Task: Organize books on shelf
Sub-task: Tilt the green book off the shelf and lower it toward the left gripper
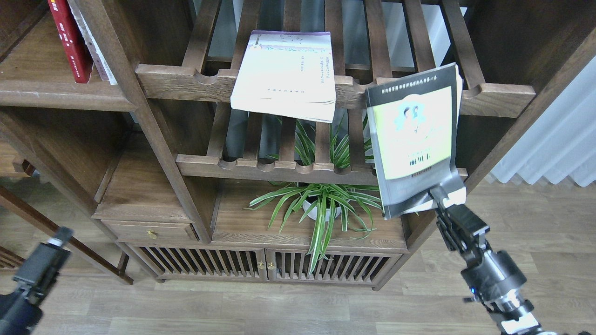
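While the right gripper (446, 194) fingers are pinching the black-and-yellow-green book (416, 139) by its lower corner, right of the white book (285, 76), it is needing a steady carry toward the plank shelf (60, 95).

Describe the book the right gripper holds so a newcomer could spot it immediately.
Find the slatted racks at the middle. At their right end the right gripper pinches the black-and-yellow-green book by its lower corner. Unlike the white book lying flat, it hangs in the air.

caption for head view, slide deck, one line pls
Right gripper holds the black-and-yellow-green book by its lower corner, off the rack; white book lies on the upper rack.
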`<state>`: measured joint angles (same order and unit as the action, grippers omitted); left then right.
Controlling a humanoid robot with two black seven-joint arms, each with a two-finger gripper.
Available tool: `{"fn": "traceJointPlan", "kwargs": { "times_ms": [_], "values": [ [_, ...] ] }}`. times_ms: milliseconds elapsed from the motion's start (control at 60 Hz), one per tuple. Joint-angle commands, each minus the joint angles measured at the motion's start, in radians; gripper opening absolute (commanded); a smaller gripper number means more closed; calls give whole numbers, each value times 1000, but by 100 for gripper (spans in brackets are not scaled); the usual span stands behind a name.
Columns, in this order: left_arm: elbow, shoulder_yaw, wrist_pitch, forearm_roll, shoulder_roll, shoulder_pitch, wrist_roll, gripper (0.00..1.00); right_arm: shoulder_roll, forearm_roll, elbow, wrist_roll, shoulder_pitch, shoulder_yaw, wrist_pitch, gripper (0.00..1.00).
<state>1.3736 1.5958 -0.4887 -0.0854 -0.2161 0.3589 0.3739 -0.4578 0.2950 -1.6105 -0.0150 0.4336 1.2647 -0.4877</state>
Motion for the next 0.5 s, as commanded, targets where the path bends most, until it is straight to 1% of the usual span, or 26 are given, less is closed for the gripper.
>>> {"fn": "traceJointPlan", "kwargs": {
  "times_ms": [0, 133, 300, 483],
  "values": [
    [-1, -31, 0, -2, 3, 0, -3, 95, -2, -2, 3, 0, 22, -30, -1, 4],
    [-1, -68, 0, -2, 6, -1, -3, 95, -1, -2, 3, 0, 36, -44, -1, 3],
    [-1, -115, 0, -8, 7, -3, -4, 95, -1, -4, 4, 0, 36, -103, -1, 3],
    [1, -143, 0, -19, 7, -1, -24, 95, 2, -5, 15, 0, 34, -159, -1, 3]
  ]
}}
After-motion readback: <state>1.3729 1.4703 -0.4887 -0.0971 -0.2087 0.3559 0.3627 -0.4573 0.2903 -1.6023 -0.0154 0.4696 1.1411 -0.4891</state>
